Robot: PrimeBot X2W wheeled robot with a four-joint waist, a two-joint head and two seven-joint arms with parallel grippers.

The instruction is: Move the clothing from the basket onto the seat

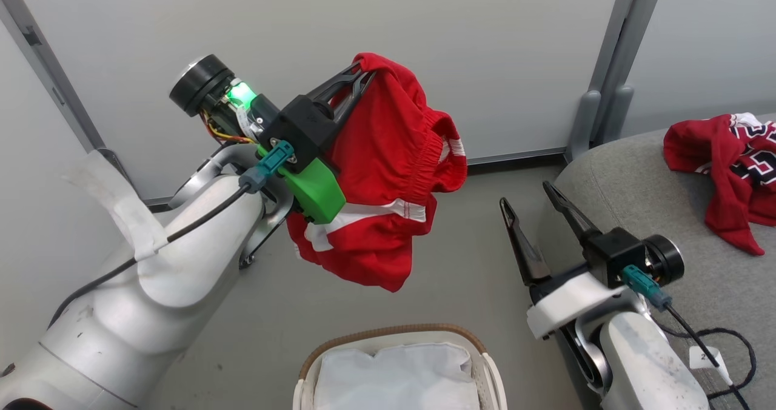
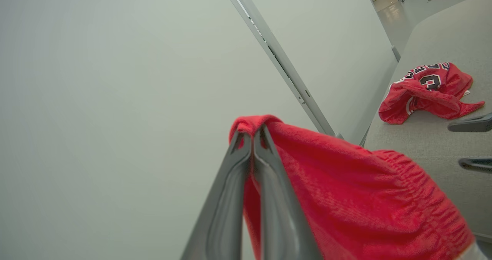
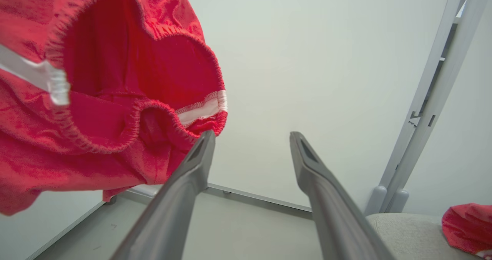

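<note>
- Left tool (image 2: pixel 251 131) sits nearest the lens in the left wrist view: fingers pressed together, pinching a fold of the red shorts (image 2: pixel 346 190) at the very tips.
- Head view: the shorts hang from that pinch at 12 o'clock down toward 6 o'clock, long axis roughly vertical. The elastic waistband gapes toward 3 o'clock and white stripes show low on the cloth.
- They are clear of the floor (image 1: pixel 461 289) and raised above the basket (image 1: pixel 394 331), which sits at 6 o'clock from them.
- Right tool (image 1: pixel 525 194) has its fingers spread wide and holds nothing. It stands at 3 o'clock from the shorts, close but apart from them.
- Seat (image 1: pixel 636 179) lies further out at 3 o'clock, beyond the right tool.
- Key relation, as I judge it: the load must travel toward 3 o'clock to reach the seat. The right arm is nearer the seat, but the left arm has the cloth, and the right tool stands in that path.
- Count:
  - two tools;
  - two red garments, the shorts in the air and one red jersey (image 1: pixel 721 167) crumpled on the seat;
  - one basket, with one white liner (image 1: pixel 394 376) and no red visible in the part shown.
- Judgement: the task is near done, with this carry likely the last.
</note>
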